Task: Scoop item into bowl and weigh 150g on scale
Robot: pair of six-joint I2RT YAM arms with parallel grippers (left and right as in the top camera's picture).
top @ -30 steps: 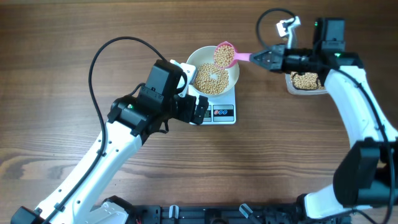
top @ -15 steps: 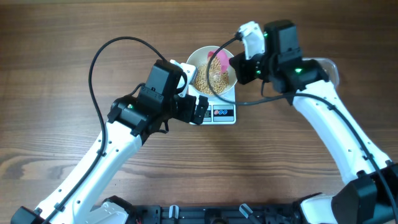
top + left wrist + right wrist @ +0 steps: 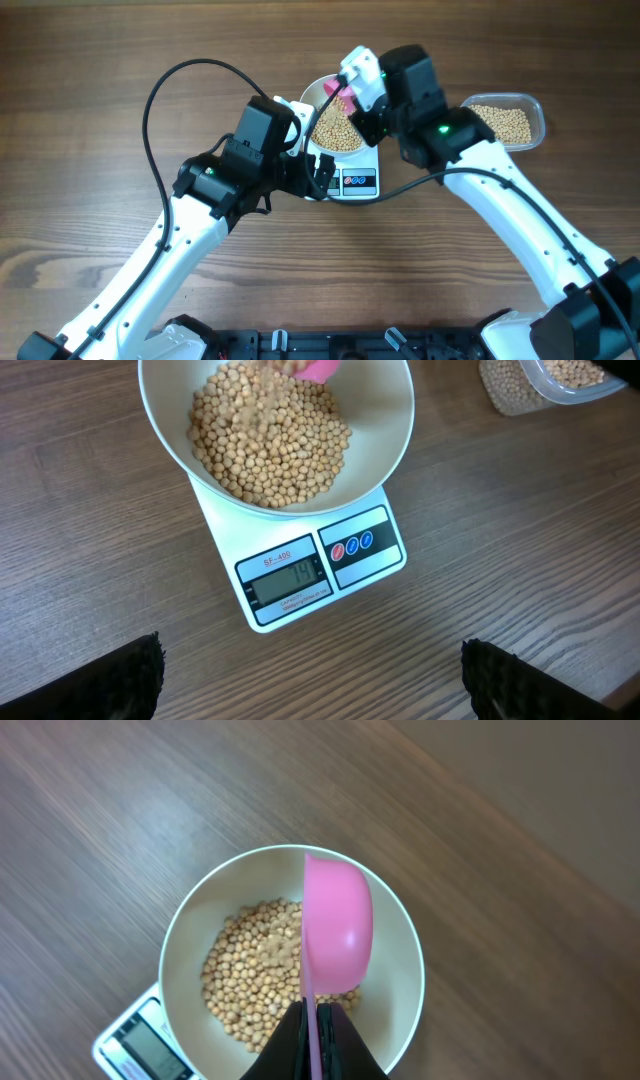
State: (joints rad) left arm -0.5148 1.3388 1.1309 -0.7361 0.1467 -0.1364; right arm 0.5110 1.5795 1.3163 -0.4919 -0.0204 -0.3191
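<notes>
The left wrist view alone shows the face of the scale (image 3: pixel 300 575): a grey display with dark digits, not clearly legible, and a button panel beside it. The right wrist view alone shows the right tool (image 3: pixel 315 1042) clenched on the handle of a pink scoop (image 3: pixel 337 925). The scoop is tipped on its side over the bowl (image 3: pixel 405 955). In the overhead view the right wrist hides the handle end of the scoop and part of the bowl.

The bowl stands on the scale at the upper centre of the overhead frame and holds a heap of beans (image 3: pixel 265 445). More beans lie in a clear tub (image 3: pixel 538 120) at the upper right, well apart from the scale. A black cable (image 3: pixel 200 64) loops over the table (image 3: pixel 90 60) at the left.

The left arm reaches in from the lower left. The left tool (image 3: pixel 320 690) is released, fingers spread wide, grasping nothing, just beside the display edge of the scale. The right arm reaches in from the lower right, its wrist bent over the bowl.
</notes>
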